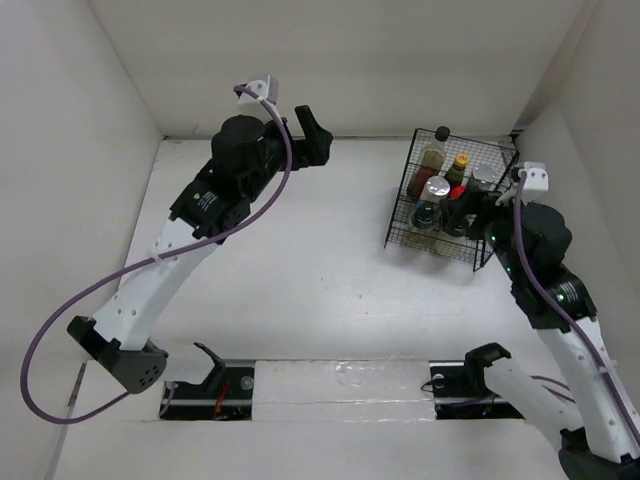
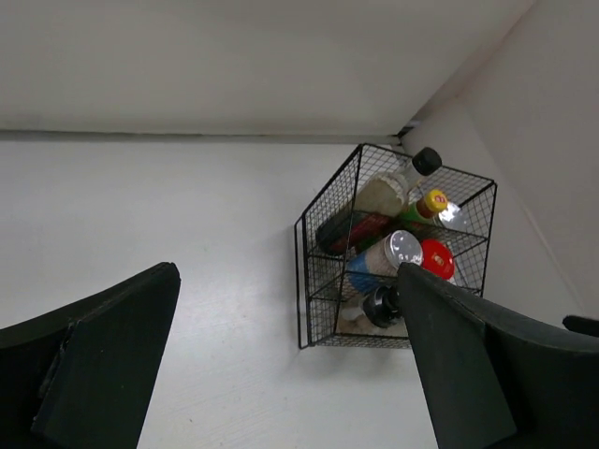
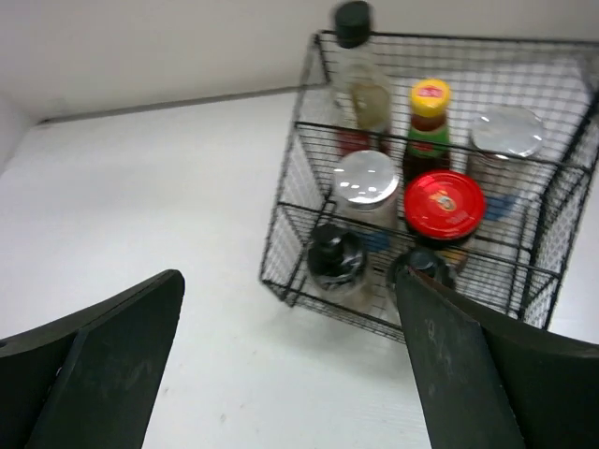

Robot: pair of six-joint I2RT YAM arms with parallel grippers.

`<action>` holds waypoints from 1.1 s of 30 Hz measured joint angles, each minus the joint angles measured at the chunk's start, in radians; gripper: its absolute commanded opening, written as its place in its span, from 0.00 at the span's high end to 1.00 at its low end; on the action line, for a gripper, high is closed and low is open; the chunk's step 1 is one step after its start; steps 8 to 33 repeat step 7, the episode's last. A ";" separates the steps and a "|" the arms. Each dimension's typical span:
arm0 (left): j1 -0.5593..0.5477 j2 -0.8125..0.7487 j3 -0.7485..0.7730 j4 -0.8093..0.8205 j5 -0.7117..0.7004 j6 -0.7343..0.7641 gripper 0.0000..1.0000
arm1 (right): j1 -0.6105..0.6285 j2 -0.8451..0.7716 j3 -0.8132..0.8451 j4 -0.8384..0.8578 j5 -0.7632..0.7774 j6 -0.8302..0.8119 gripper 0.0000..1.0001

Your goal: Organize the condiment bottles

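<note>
Left gripper (image 1: 313,133) gapes empty at upper centre; our right gripper (image 1: 478,218) gapes too, beside the basket (image 1: 398,205) of bottles (image 1: 437,188), upper right.

All seven bottles stand in the black wire basket (image 3: 292,201), upper right of my right wrist view, caps up. At the back, from left: the tall black-capped bottle (image 3: 360,84), clear at the neck with a reddish label lower down; the green-red labelled bottle (image 3: 428,131) with a yellow cap; a silver-capped shaker (image 3: 505,133) against the right wall. In front of those, a second silver-capped shaker (image 3: 365,180) sits just beside the red-lidded jar (image 3: 444,204), lids nearly touching. Nearest me, two black-capped jars: the left one (image 3: 335,257) in the basket's front left corner; the right one (image 3: 423,266) half hidden, directly below the red lid.
</note>
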 measured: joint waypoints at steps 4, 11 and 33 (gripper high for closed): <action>0.015 -0.039 0.002 0.016 -0.015 0.005 0.01 | 0.032 -0.072 0.030 -0.017 -0.108 -0.047 0.00; 0.028 -0.051 0.018 0.032 -0.016 0.019 0.01 | 0.043 -0.063 0.078 -0.018 -0.187 -0.086 0.00; 0.028 -0.051 0.018 0.032 -0.016 0.019 0.01 | 0.043 -0.063 0.078 -0.018 -0.187 -0.086 0.00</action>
